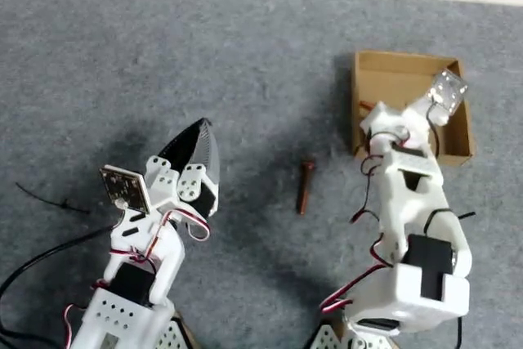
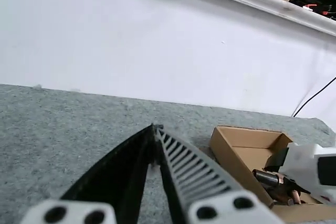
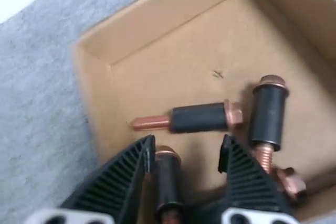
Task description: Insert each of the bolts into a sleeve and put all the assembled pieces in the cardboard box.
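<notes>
A bare copper bolt (image 1: pixel 305 187) lies on the grey mat between the two arms. The cardboard box (image 1: pixel 406 79) sits at the back right, and the right arm (image 1: pixel 409 173) leans over its near wall. My right gripper (image 3: pixel 186 148) is open inside the box (image 3: pixel 157 40). An assembled piece (image 3: pixel 167 182) lies between its fingers, close to one finger (image 3: pixel 137 163). Two more sleeved bolts (image 3: pixel 202 118) (image 3: pixel 269 111) rest on the box floor beyond. My left gripper (image 2: pixel 156 129) is shut and holds nothing, hanging over the mat left of the bolt (image 1: pixel 200 135).
The grey mat (image 1: pixel 245 63) covers the table up to a white wall at the back. A thin black tie (image 1: pixel 49 200) lies at the far left. In the left wrist view the box (image 2: pixel 231 145) and the right arm's white body (image 2: pixel 312 163) show off to one side.
</notes>
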Robot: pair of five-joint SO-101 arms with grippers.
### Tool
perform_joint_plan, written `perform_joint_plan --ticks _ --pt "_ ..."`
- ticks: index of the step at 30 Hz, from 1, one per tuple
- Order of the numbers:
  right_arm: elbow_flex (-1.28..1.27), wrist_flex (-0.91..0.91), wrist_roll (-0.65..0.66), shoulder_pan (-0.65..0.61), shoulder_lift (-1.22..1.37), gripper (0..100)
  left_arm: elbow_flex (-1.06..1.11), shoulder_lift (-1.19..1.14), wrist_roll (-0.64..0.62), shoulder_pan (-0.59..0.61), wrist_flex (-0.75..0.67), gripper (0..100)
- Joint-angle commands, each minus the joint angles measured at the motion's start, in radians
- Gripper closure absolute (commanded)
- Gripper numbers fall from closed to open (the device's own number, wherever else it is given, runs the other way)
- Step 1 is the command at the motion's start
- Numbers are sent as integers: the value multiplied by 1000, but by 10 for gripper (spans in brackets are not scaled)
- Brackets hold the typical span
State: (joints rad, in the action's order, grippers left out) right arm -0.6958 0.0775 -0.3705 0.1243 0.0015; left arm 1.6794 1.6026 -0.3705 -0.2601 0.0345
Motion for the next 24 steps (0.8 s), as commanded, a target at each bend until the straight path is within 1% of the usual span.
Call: perform_joint_plan --ticks 1,5,10,12,14,16,20,24 --pt "-44 12 11 -64 -173 825 8 -2 41 10 -2 986" --pt "-206 12 12 -163 -417 825 13 -2 100 8 2 986" --pt "-392 18 15 -294 -696 825 22 -2 101 8 -3 986" --pt "-446 19 84 -348 -765 825 22 -2 101 8 -3 986" --pt "-492 19 180 -412 -803 825 22 -2 101 8 -3 986" --pt "-518 19 229 -458 -811 825 21 -2 101 8 -3 986" --pt "-535 21 230 -515 -811 825 18 5 101 19 -3 986" --pt "-545 21 235 -558 -811 825 10 7 101 113 -5 986"
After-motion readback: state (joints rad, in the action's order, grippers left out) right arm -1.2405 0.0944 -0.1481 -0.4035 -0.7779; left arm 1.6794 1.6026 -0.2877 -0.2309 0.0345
